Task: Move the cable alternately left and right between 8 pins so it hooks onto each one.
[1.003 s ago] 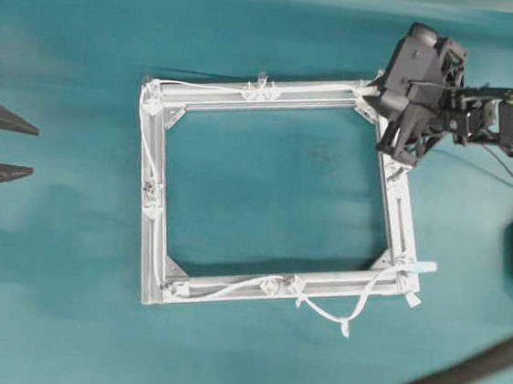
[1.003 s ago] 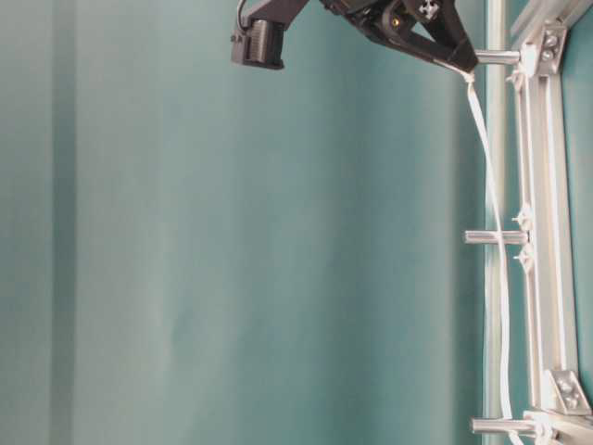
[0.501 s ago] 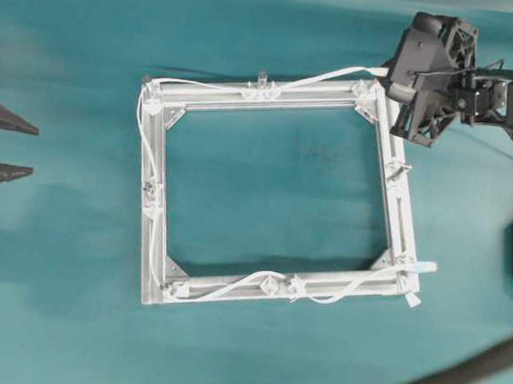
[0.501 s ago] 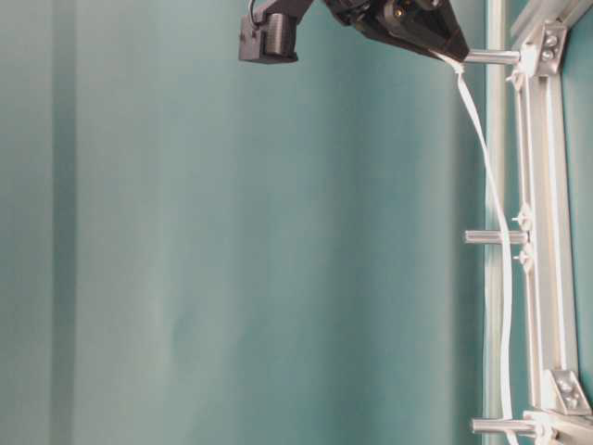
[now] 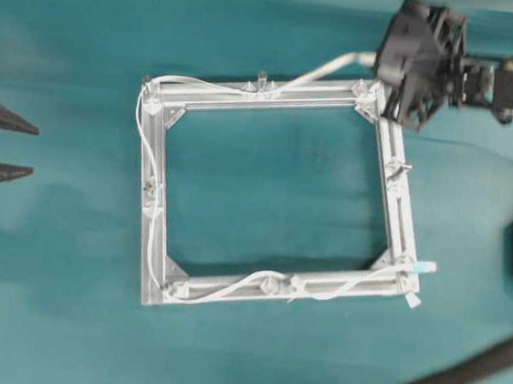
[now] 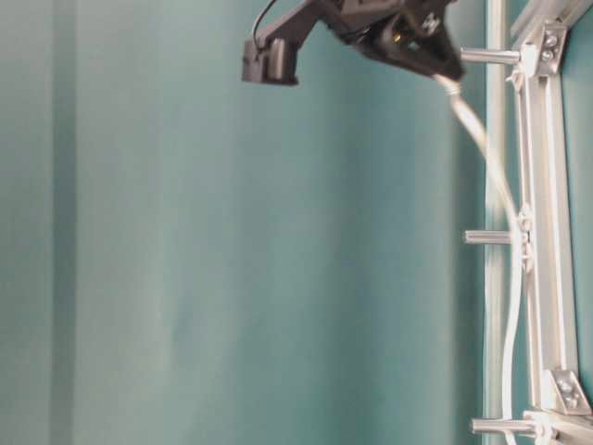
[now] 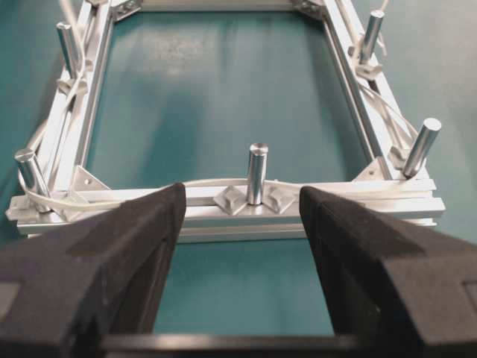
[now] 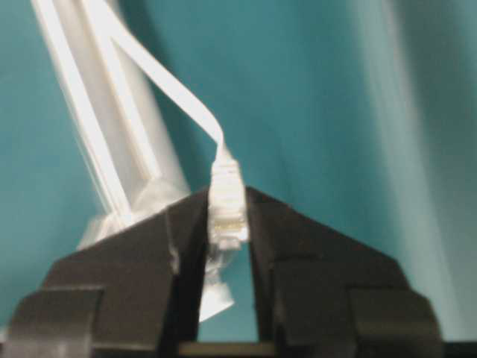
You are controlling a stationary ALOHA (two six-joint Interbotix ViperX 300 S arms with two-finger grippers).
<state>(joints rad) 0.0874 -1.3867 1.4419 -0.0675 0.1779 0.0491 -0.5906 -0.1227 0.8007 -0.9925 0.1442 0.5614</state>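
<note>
The cable point(image 5: 228, 288) is a thin, flat white cord that runs around the silver frame point(image 5: 394, 197), lying along the near rail, up the left rail and across the far rail, then lifting off the frame at its far right corner. Its plug point(image 8: 227, 203) is pinched between the fingers of the right end effector point(image 8: 227, 224), which hangs just above and outside that corner. The cord looks light and limp; it bends freely around each of the pins point(image 7: 256, 173) and would likely sag or slip off a peg if tension drops. The plug is the one stiff part, small and hard, so it seems the sensible place to hold; the translucent shell may be slick, so a firm squeeze looks wise.

In the left wrist view the cord passes beside the middle peg of the rail nearest that camera and curls round the corner pegs. I judge the last hook, at the far right corner, is not yet made.

The left end effector point(image 7: 238, 246) is spread wide and empty, well apart from the frame's left side.

No containers are in view; the frame sits on the teal worktop point(image 5: 41, 316).
</note>
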